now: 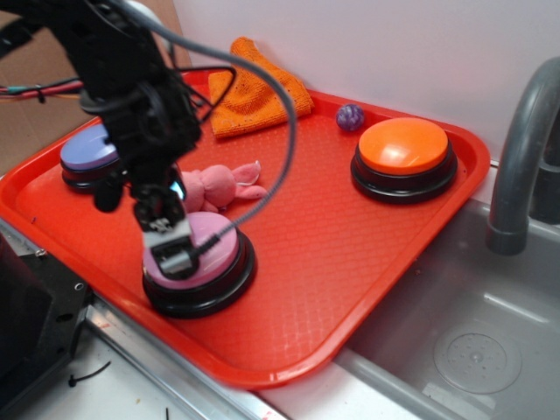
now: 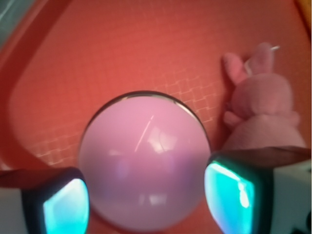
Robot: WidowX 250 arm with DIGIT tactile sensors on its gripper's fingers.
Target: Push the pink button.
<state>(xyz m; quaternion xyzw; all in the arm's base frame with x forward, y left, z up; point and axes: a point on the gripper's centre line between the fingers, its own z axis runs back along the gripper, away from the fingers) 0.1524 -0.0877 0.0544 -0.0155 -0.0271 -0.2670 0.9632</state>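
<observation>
Exterior view: the large round pink button (image 1: 210, 249) with its black ring base sits near the front rim of the red plastic tray (image 1: 350, 262). The black end effector (image 1: 171, 249) hangs right over its dome. A small fuzzy pink plush rabbit (image 1: 219, 185) lies just behind the button, a lavender-blue domed button (image 1: 87, 150) beyond.

Wrist view: the fingers (image 2: 66, 207) stand apart, straddling the pink button (image 2: 144, 161); the rabbit (image 2: 263, 105) lies beside it

Pink button (image 1: 214, 249) top — half hidden behind the arm (image 1: 140, 105)
</observation>
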